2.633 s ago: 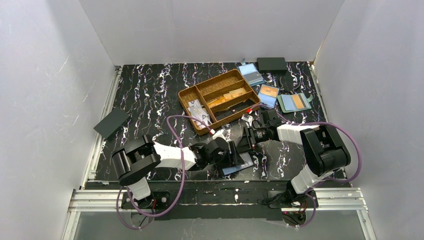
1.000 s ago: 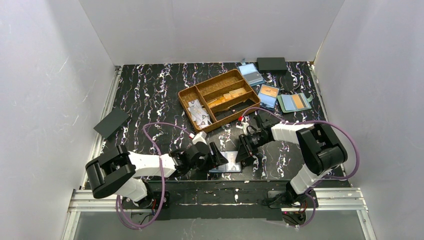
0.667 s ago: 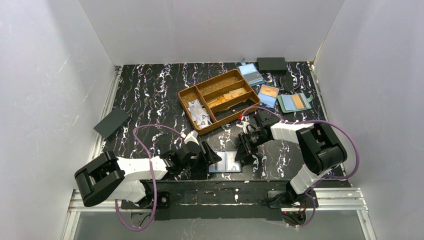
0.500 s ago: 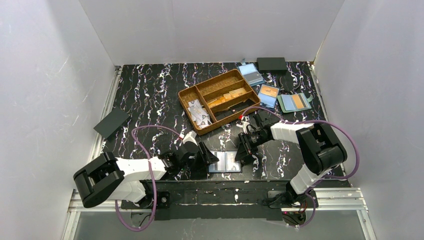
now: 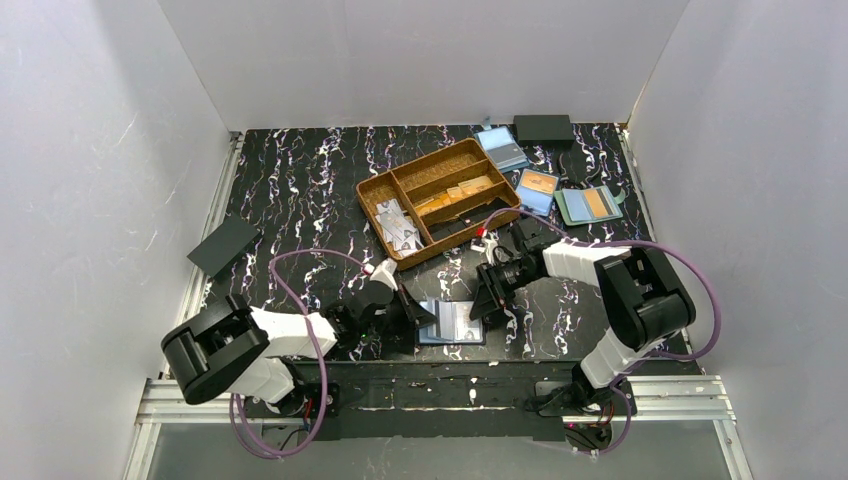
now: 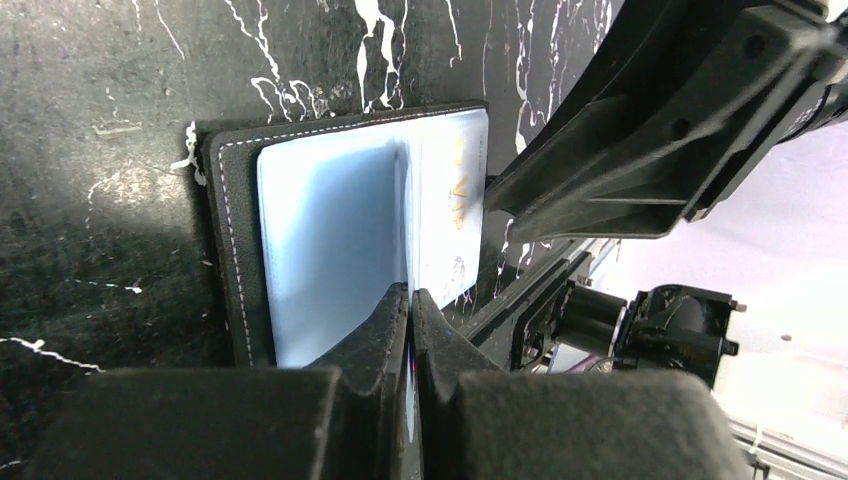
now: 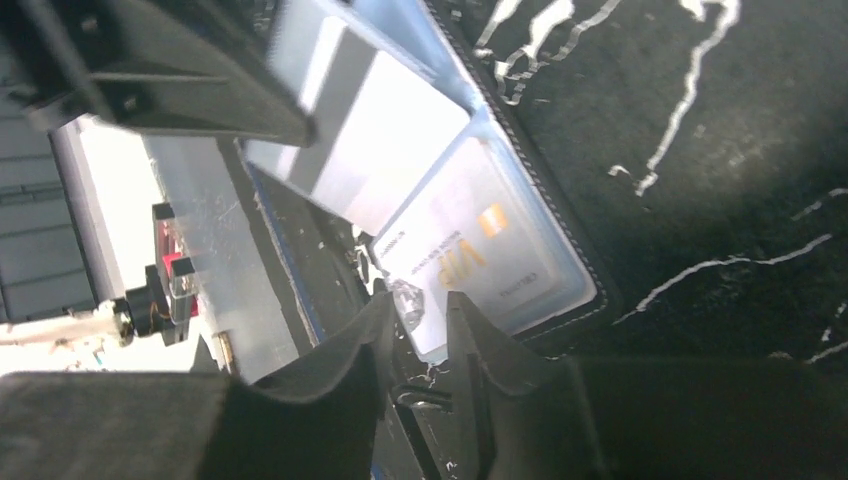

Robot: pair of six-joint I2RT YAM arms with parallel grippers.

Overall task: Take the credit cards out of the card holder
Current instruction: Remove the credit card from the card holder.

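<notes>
Black outside and pale blue inside, the card holder (image 5: 452,322) lies spread flat on the worktop (image 5: 300,190) at about 6 o'clock in the overhead view. It sits close to the near edge, between the two arms, with its long axis running from 9 to 3 o'clock. We read the left fingers (image 6: 385,320) as the ones that matter. They come at the holder from its 9 o'clock side and are pressed fully together over the fold, and a thin pale sheet runs edge-on from between them toward 12 o'clock in the left wrist view. From the right wrist that sheet shows as a striped card (image 7: 370,130), whitish with a grey band, tilted up off the lining with one end under the left fingers. We judge it pinched there and partly out of its pocket. A printed card (image 7: 480,260) with orange lettering sits flat in the pocket nearer the right fingers (image 7: 350,370). Those stand a little apart at the holder's 3 o'clock end; whether they press on it we cannot tell. The left arm (image 5: 290,330) lies low along the near edge, pointing to 3 o'clock, and the right arm (image 5: 570,262) reaches in from 3 o'clock with its wrist dipped. We judge the coming pull should follow the card's own plane, back toward 9 o'clock.
</notes>
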